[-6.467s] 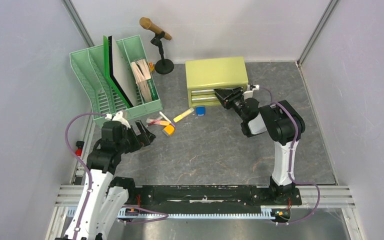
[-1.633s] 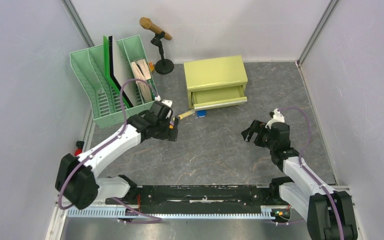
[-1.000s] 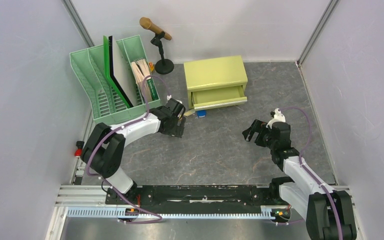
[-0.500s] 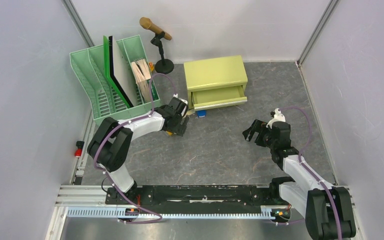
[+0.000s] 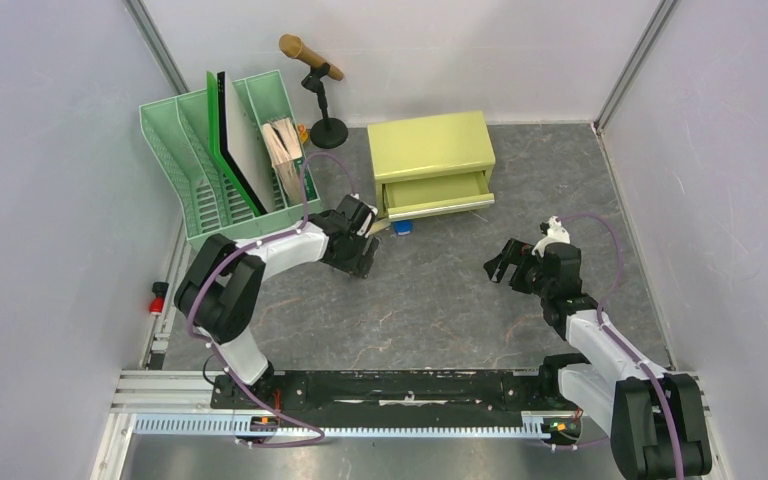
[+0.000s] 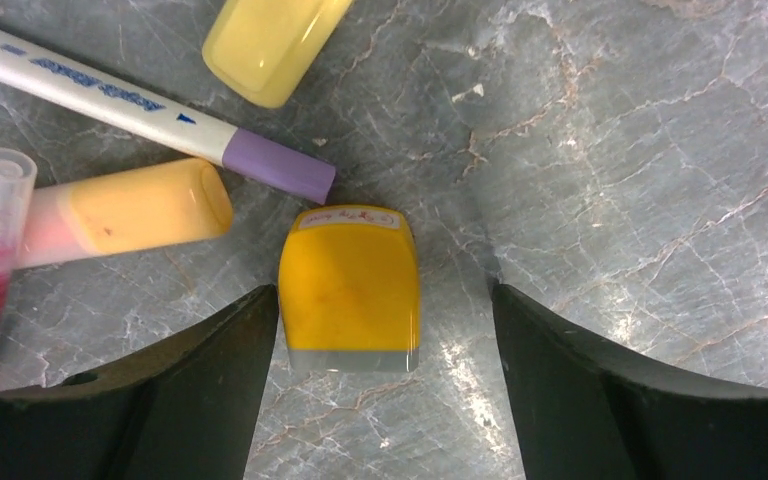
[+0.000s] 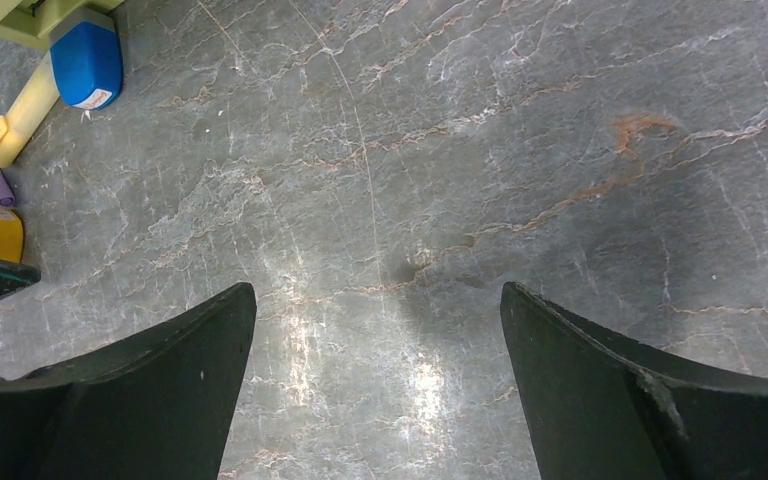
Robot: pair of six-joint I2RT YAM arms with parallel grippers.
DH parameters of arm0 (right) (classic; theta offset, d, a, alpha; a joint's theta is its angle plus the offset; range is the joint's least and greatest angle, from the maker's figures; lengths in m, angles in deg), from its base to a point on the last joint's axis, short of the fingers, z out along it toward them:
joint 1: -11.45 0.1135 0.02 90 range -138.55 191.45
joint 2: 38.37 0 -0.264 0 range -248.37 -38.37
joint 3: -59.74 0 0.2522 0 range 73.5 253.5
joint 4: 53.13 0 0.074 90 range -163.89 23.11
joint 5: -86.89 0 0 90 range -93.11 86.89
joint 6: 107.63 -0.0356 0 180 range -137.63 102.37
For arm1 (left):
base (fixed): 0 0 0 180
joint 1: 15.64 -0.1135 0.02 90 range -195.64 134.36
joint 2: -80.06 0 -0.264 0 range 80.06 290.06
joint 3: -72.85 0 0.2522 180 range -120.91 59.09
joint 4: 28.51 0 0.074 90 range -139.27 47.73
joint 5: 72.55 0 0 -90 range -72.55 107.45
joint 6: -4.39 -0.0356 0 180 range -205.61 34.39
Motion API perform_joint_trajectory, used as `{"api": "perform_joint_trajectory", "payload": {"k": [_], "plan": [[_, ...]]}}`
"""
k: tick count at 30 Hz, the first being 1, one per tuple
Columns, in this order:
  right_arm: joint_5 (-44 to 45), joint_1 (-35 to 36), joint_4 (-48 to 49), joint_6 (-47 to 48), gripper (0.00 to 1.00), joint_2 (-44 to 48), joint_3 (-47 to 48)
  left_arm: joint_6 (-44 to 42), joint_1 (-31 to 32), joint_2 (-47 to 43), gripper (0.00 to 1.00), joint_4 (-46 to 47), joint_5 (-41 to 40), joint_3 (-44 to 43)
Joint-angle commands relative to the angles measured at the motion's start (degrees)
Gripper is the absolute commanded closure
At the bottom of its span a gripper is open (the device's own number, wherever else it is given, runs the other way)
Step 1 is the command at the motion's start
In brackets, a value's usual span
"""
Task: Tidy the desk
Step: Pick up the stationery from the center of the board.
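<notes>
The yellow block [image 6: 350, 285] lies between the left gripper's [image 6: 382, 298] open jaws, its long axis running along them. It sits close against one jaw, with a gap at the other. The right gripper [image 7: 378, 292], open and empty, hangs well apart toward the desk's [image 5: 440, 300] right edge.

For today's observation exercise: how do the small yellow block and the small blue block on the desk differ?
Colour: one block is yellow, the other blue; each has a grey band at one end. Place: the yellow block lies between the open fingers of the left hand; the blue block lies beside the cabinet. Both are small, rounded, labelled, lying on the desk.
</notes>
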Motion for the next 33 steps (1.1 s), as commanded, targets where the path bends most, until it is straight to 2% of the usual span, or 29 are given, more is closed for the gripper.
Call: {"api": "perform_joint_trajectory", "payload": {"k": [1, 9, 11, 13, 14, 18, 28, 33], "plan": [[-1.15, -0.42, 2.76, -0.12, 0.02, 0.30, 1.34, 1.58, -0.29, -1.90, 0.14, -2.95, 0.26, -2.24], [-1.92, -0.36, 3.83, -0.71, 0.02, 0.00, 0.67, 1.00, -1.34, -0.29, 0.30, -3.40, 0.50, -2.83], [-1.97, -0.38, 3.77, -0.45, 0.02, -0.21, 0.82, 0.61, -1.71, -0.56, 0.41, -2.99, 0.44, -2.61], [-2.11, -0.38, 3.68, -0.11, 0.02, -0.49, 1.00, 0.43, -2.03, -0.67, 0.48, -2.86, 0.58, -2.60], [-2.17, -0.36, 3.54, 0.09, 0.02, -0.53, 1.14, 0.32, -2.08, -0.85, 0.49, -2.66, 0.77, -2.47], [-2.67, -0.44, 3.45, 0.49, 0.02, -0.50, 1.27, 0.10, -2.40, -2.16, 0.66, -2.04, 2.65, -2.17], [-2.72, -0.45, 3.58, 1.71, 0.02, -0.51, 1.20, 0.84, -2.40, -18.41, 0.65, -0.54, 6.35, 0.32], [-3.46, -0.45, 4.79, 0.94, 0.02, -1.04, 0.54, 2.23, -2.40, -29.69, 0.66, 3.87, 12.79, 3.51]]}}
